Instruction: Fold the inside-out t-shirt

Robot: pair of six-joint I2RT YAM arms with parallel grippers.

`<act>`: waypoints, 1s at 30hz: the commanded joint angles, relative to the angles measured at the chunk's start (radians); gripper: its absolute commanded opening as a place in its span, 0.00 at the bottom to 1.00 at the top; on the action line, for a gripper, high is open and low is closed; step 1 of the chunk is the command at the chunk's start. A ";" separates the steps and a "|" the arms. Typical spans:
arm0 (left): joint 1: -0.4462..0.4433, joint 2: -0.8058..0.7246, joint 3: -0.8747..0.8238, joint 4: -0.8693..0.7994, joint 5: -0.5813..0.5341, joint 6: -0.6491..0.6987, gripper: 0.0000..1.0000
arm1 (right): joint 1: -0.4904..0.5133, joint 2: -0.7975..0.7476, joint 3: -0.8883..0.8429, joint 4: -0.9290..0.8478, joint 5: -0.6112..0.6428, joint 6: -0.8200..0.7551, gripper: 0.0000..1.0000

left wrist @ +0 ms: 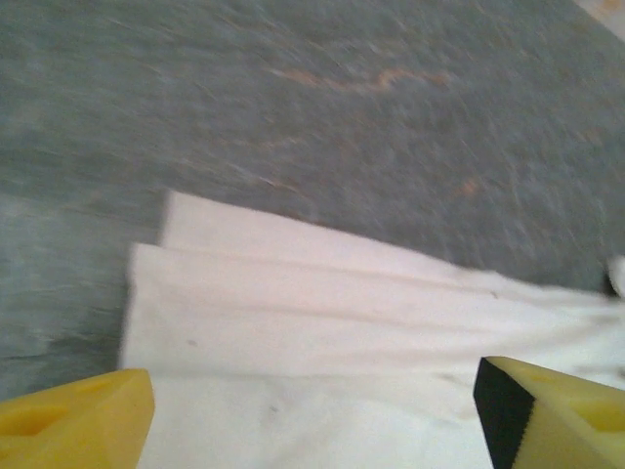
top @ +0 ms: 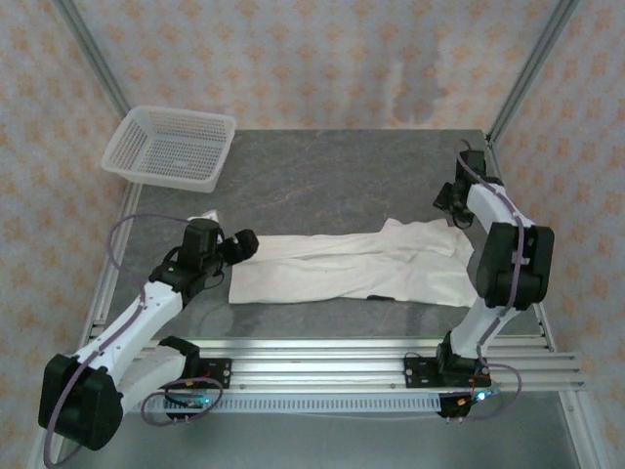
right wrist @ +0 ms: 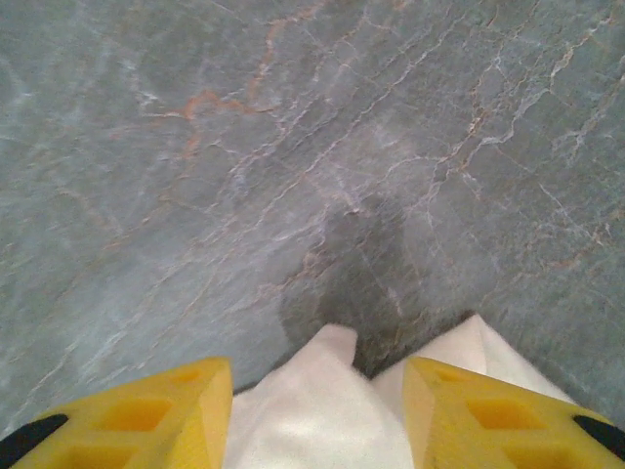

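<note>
The inside-out t-shirt (top: pixel 342 269) lies on the grey table as a long cream-white strip running left to right, folded lengthwise in layers. My left gripper (top: pixel 244 244) hovers over its left end. In the left wrist view the left gripper (left wrist: pixel 312 420) stands open, its yellow fingers wide apart above the layered cloth (left wrist: pixel 322 313) and holding nothing. My right gripper (top: pixel 447 200) is at the strip's far right corner. In the right wrist view the right gripper (right wrist: pixel 317 386) has its fingers apart, and a raised point of the shirt (right wrist: pixel 303 430) lies between them, not pinched.
A white plastic mesh basket (top: pixel 171 147) stands at the back left corner of the table (top: pixel 332 176). Aluminium rails (top: pixel 342 357) run along the near edge by the arm bases. Frame posts rise at both back corners.
</note>
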 commanded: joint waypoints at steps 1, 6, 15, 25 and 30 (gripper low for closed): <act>-0.080 0.031 0.074 0.033 0.165 0.108 0.92 | -0.017 0.077 0.063 -0.063 -0.001 -0.027 0.49; -0.197 0.060 0.122 0.002 0.145 0.154 0.97 | -0.017 0.131 0.106 -0.077 -0.062 -0.037 0.48; -0.214 0.102 0.113 0.025 0.077 0.127 0.99 | -0.017 0.142 0.112 -0.104 -0.143 0.011 0.46; -0.216 0.089 0.092 0.023 0.044 0.128 0.99 | -0.017 0.152 0.098 -0.122 -0.070 -0.048 0.51; -0.216 0.109 0.097 0.022 0.035 0.123 0.99 | -0.014 0.149 0.085 -0.092 -0.132 -0.018 0.38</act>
